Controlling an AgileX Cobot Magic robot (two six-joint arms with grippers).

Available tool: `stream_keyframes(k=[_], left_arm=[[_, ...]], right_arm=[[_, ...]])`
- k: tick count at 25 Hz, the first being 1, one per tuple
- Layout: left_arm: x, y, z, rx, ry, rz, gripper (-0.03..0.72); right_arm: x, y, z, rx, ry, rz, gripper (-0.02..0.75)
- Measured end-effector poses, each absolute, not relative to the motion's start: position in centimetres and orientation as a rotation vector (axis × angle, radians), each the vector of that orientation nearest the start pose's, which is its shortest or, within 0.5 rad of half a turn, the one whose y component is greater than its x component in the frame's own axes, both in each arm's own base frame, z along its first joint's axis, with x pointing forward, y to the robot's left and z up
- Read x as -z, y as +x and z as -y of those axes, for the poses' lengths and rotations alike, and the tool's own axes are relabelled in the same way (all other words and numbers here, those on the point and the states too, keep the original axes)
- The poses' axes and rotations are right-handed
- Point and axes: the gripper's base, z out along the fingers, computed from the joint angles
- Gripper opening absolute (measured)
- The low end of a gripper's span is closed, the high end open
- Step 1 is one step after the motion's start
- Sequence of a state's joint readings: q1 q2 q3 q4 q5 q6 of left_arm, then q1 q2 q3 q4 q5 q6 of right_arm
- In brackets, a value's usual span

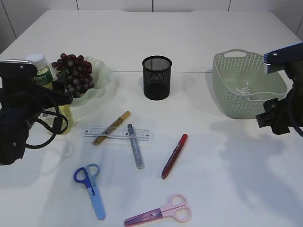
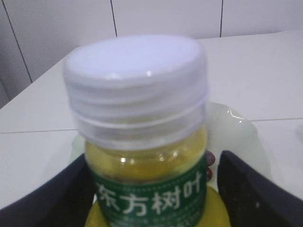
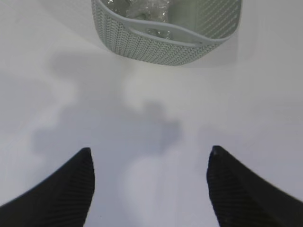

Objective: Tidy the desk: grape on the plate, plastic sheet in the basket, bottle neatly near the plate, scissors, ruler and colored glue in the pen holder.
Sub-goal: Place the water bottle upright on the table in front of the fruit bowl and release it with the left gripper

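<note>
The left end effector point(image 2: 151, 189) stands wide open with the bottle point(image 2: 142, 132) between its two dark fingers point(image 2: 251, 189); whether either finger touches the bottle cannot be told. Only the left wrist view shows the bottle's white cap, yellow liquid and green label up close, with the plate's rim point(image 2: 236, 127) behind it at about 3 o'clock. In the exterior view the left arm hides most of the bottle point(image 1: 40, 71), which stands upright just beside the plate point(image 1: 97, 85) at its 9 o'clock side.

The right end effector point(image 3: 149, 184) is likewise spread wide, holding nothing, above bare table point(image 3: 151, 94). Its wrist view shows the basket point(image 3: 161, 47) at 12 o'clock, with crumpled clear plastic sheet point(image 3: 142, 9) inside; the exterior view shows that sheet point(image 1: 244, 89) only faintly on the floor of the basket point(image 1: 222, 90).

The grape point(image 1: 73, 73) lies piled on the plate. The pen holder point(image 1: 156, 78), a black mesh cup at mid-table, shows nothing inside. Toward 6 o'clock from it lie the ruler point(image 1: 118, 134), crossed by a gold glue stick point(image 1: 111, 127) and a silver one point(image 1: 135, 146), a red one point(image 1: 174, 156) apart, then blue scissors point(image 1: 90, 187) and pink scissors point(image 1: 161, 213).
</note>
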State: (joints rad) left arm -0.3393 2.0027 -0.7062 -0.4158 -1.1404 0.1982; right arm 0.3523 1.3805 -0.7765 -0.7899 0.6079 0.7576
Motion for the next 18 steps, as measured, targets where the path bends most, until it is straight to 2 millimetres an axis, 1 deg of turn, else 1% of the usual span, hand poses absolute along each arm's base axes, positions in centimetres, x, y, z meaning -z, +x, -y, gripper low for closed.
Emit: stream_keyframes(k=[4,13,18], left_arm=[[-13.0,33.8,8.4,-0.070,0.013,-1.661,0.579],[-15.9,33.4,8.2,-0.066,0.003,-1.589,0.578],[-18.2,33.0,8.1,-0.055,-0.008,-1.542,0.566]], right_arm=[[-23.4,25.7,-5.5,0.351,-0.191,-2.451,0.574],[-23.4,25.7,-5.5,0.351,-0.191,-2.451,0.574],[-23.4,25.7,-5.5,0.351,-0.191,-2.451,0.574]])
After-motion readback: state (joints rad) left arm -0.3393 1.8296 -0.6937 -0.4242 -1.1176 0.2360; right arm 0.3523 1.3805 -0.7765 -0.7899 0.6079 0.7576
